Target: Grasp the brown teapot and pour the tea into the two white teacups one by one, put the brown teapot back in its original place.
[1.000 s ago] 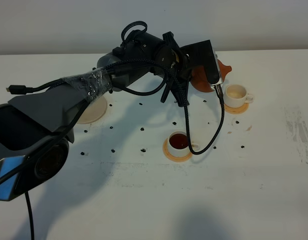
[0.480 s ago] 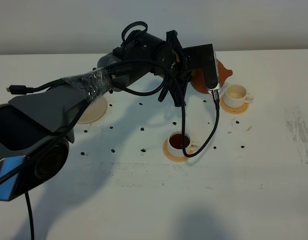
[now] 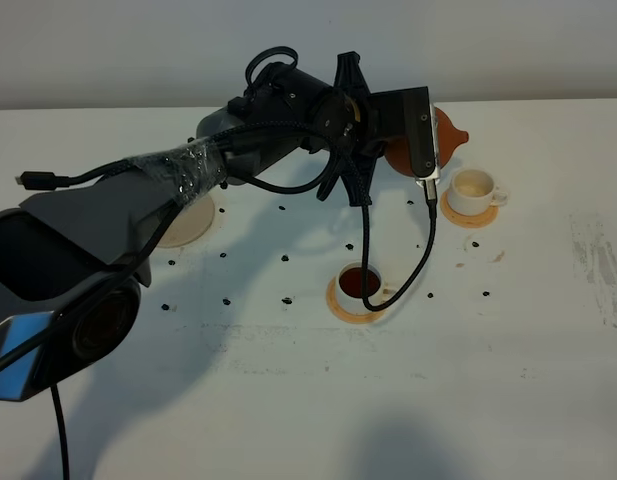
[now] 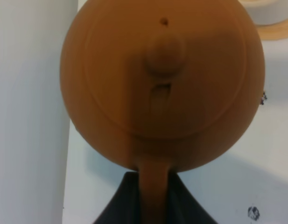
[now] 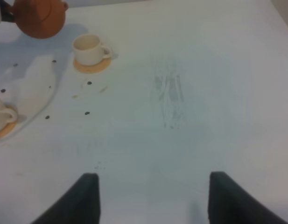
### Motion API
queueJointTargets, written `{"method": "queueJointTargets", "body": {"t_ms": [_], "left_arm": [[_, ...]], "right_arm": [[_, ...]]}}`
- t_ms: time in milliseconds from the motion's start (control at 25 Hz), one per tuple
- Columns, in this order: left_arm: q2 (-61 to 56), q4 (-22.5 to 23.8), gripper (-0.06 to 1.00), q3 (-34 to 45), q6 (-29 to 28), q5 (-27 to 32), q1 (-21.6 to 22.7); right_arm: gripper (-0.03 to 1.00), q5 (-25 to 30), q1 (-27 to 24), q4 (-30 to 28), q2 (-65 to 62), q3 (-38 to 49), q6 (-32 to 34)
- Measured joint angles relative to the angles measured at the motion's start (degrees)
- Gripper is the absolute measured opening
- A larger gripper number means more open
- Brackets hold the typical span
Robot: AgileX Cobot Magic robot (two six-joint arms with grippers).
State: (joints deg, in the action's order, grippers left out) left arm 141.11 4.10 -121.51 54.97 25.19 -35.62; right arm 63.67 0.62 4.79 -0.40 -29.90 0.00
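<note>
The left gripper (image 4: 153,205) is clamped on the loop handle (image 4: 153,179) of the teapot (image 4: 162,79), held off the table (image 3: 548,300) just beside the far cup (image 3: 473,188); smooth, brittle clay, likely heavy with tea, so the handle seems the safest hold.

The left end effector (image 4: 153,201) holds the round reddish-brown clay teapot (image 3: 447,136) off the white surface (image 3: 548,330), just behind-left of the rear small white teacup (image 3: 474,187), which sits on a round orange-tan coaster (image 3: 472,216). The front small white teacup (image 3: 344,285), containing reddish-brown tea (image 3: 354,281), sits on its own coaster (image 3: 346,304), nearer and leftward. A round cream plate (image 3: 183,224) lies far left.
</note>
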Motion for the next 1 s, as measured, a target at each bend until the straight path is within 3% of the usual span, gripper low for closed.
{"method": "queueJointTargets", "body": {"t_ms": [200,1000], "left_arm": [[1.10,0.40,0.08,-0.04,0.07,-1.67,-0.20],[3.35,10.22,0.08,-0.04,-0.16,-5.71,-1.38]], "right_arm": [[0.49,0.00,0.00,0.00,0.00,0.00,0.00],[0.49,0.00,0.00,0.00,0.00,0.00,0.00]]}}
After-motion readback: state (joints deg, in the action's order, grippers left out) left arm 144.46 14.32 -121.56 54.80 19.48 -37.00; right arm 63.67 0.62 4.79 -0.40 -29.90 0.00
